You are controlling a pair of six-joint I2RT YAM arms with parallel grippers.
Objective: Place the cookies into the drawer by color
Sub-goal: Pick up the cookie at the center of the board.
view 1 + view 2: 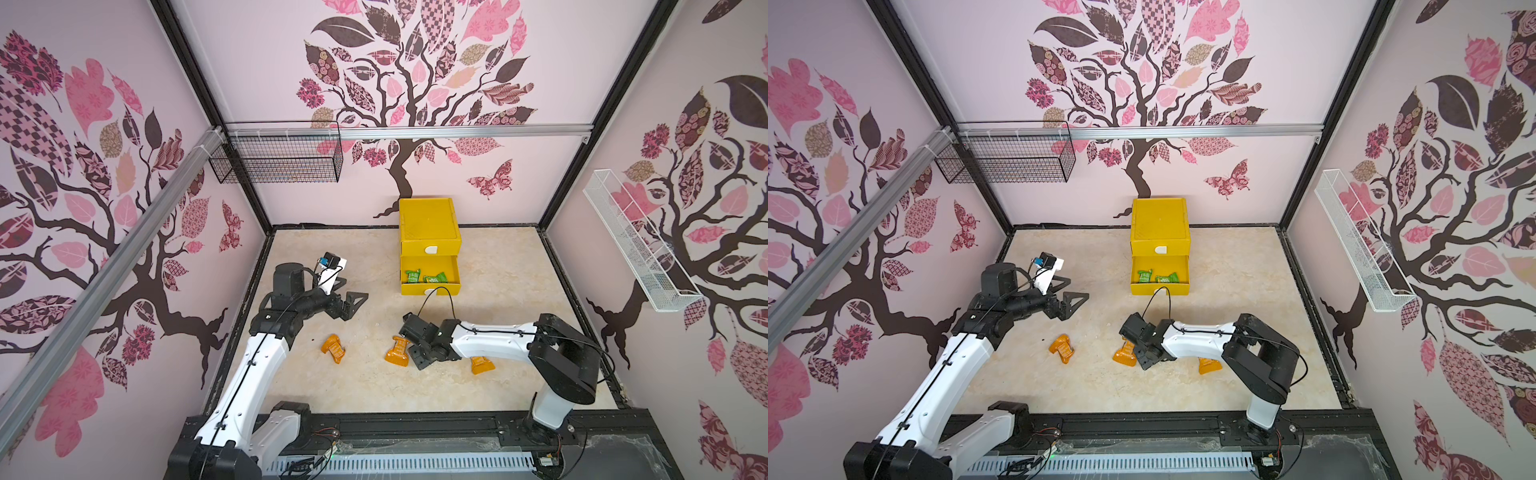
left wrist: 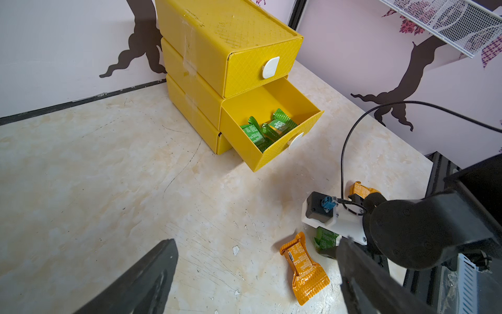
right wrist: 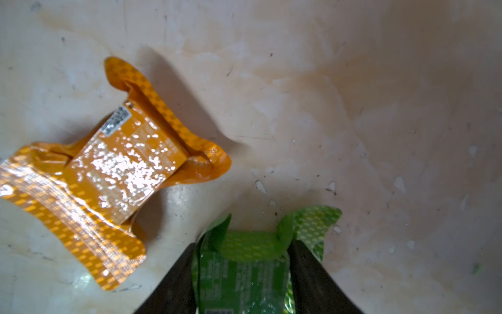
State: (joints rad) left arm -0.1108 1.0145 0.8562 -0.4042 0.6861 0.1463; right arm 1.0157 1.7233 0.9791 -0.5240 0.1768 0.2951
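Right hand (image 3: 243, 248) pinches a green cookie (image 3: 244, 274); left hand (image 1: 355, 289) stands spread wide.

Fixtures surrounding the work area
Beige marbled tabletop (image 1: 365, 257); black wire basket (image 1: 276, 160) hung from the aluminium rail (image 1: 457, 132) on the back wall; white mesh basket (image 1: 636, 245) on the right wall; tree-pattern wallpaper (image 1: 415, 83).

top views high, facing down; r wrist cam near table (image 3: 380, 81).

White arm links (image 1: 490, 338), blk joints (image 1: 288, 280), blk cables (image 2: 342, 157)
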